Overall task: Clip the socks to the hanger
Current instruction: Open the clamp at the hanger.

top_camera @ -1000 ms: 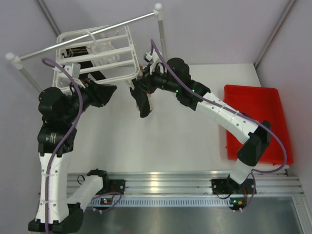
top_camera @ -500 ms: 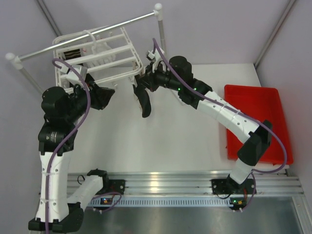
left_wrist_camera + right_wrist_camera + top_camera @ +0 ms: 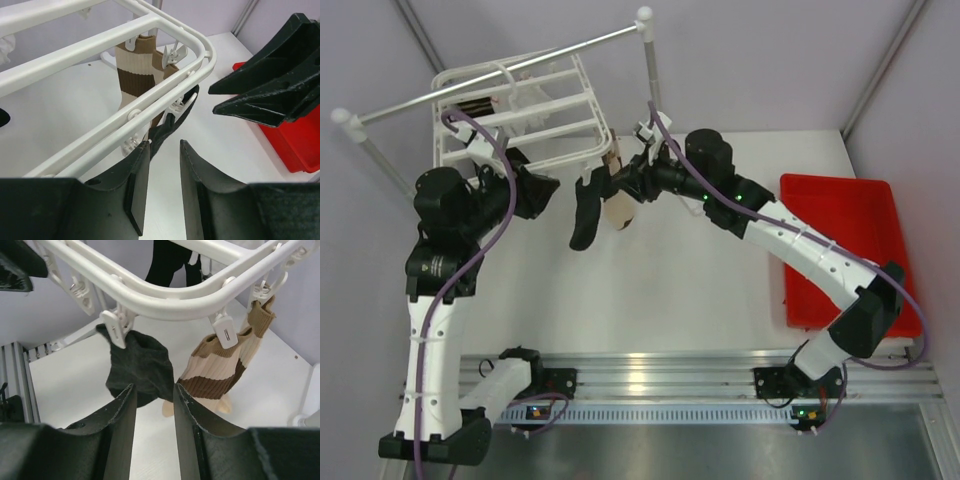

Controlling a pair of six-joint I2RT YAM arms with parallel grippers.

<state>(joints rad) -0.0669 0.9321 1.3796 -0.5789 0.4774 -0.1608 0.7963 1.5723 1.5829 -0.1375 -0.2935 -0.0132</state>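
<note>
Black fabric sock [image 3: 137, 365] and cream-brown ribbed sock [image 3: 220, 367] hang clipped beneath white plastic frame hanger [image 3: 165, 297]. Left gripper [image 3: 164, 147] and right gripper [image 3: 154, 390] are narrowly parted and empty. Next, the right gripper closes again.

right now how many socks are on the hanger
More than 2: black sock clipped under the hanger rim, cream sock clipped beside it, more dark fabric hanging further back; more could be hidden.

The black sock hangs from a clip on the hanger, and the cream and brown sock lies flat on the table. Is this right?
Not quite. The cream and brown sock does not lie on the table: it hangs from clips on the hanger too, beside the black sock. The right wrist view shows this.
</note>
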